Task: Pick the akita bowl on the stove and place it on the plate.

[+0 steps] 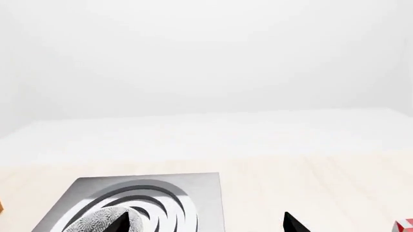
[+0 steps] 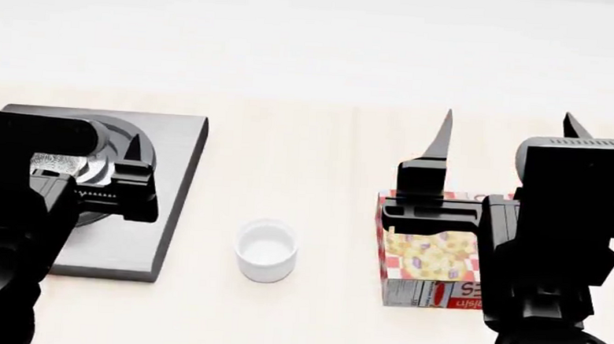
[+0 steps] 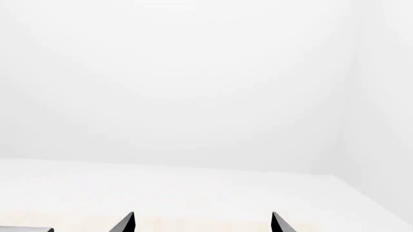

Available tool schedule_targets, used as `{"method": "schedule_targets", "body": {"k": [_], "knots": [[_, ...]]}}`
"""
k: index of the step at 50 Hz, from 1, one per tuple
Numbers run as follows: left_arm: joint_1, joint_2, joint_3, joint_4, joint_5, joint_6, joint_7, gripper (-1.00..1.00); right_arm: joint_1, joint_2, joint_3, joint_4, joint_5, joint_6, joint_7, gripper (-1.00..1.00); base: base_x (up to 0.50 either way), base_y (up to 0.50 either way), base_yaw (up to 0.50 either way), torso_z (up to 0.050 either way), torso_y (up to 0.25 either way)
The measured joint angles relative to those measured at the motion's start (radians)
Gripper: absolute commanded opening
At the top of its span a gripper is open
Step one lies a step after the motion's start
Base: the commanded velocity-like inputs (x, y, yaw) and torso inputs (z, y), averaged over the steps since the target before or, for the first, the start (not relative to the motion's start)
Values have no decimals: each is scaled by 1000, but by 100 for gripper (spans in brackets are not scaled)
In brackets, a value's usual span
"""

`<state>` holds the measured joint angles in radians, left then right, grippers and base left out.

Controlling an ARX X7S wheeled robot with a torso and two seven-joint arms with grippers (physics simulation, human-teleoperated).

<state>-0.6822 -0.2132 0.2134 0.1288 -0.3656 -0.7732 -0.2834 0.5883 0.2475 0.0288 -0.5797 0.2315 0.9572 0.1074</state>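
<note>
The left gripper point(image 1: 205, 223) is held high, well away from the stove point(image 1: 200, 193), with its fingers spread wide and nothing between them; in its wrist view one fingertip point(image 1: 119, 221) overlaps the patterned akita bowl point(image 1: 96, 221), which sits on the burner rings. From the head camera the bowl point(image 2: 57, 163) shows only as a sliver behind the left arm. The right gripper point(image 2: 503, 139) is raised, its jaws wide apart and empty, above a food box point(image 2: 428, 261). A white cup point(image 2: 266, 251) stands on the table point(image 2: 320, 141) between stove and box.
</note>
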Motion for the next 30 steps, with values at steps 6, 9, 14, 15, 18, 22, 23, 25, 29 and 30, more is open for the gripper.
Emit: {"method": "schedule_targets", "body": {"k": [6, 9, 14, 15, 18, 22, 23, 25, 29, 30], "knots": [[-14, 2, -4, 4, -10, -13, -4, 100, 0, 0, 0, 1, 2, -3, 3, 100, 0, 0, 0, 0, 0], [-29, 2, -7, 7, -16, -27, -7, 100, 1, 0, 0, 1, 4, -2, 5, 100, 0, 0, 0, 0, 0], [-69, 2, -13, 5, -26, -57, -13, 100, 1, 0, 1, 1, 6, -3, 8, 100, 0, 0, 0, 0, 0], [-80, 2, -14, 2, -27, -63, -14, 100, 1, 0, 1, 2, 6, -4, 8, 100, 0, 0, 0, 0, 0], [-116, 2, -14, -12, -29, -82, -17, 100, 0, 0, 2, 3, 8, -6, 9, 100, 0, 0, 0, 0, 0], [-176, 1, -14, -43, -28, -106, -18, 100, 0, 0, 3, 3, 10, -6, 11, 100, 0, 0, 0, 0, 0], [-192, 1, -14, -52, -28, -111, -19, 100, 0, 0, 3, 2, 11, -5, 12, 100, 0, 0, 0, 0, 0], [-224, 2, -15, -74, -27, -120, -19, 100, 0, 0, 3, 3, 12, -6, 12, 100, 0, 0, 0, 0, 0], [-294, 3, -9, -130, -20, -131, -15, 100, 1, 0, 5, 2, 16, -5, 13, 100, 0, 0, 0, 0, 0], [-312, 4, -7, -145, -18, -133, -14, 100, 1, -1, 5, 2, 17, -5, 14, 100, 0, 0, 0, 0, 0]]}}
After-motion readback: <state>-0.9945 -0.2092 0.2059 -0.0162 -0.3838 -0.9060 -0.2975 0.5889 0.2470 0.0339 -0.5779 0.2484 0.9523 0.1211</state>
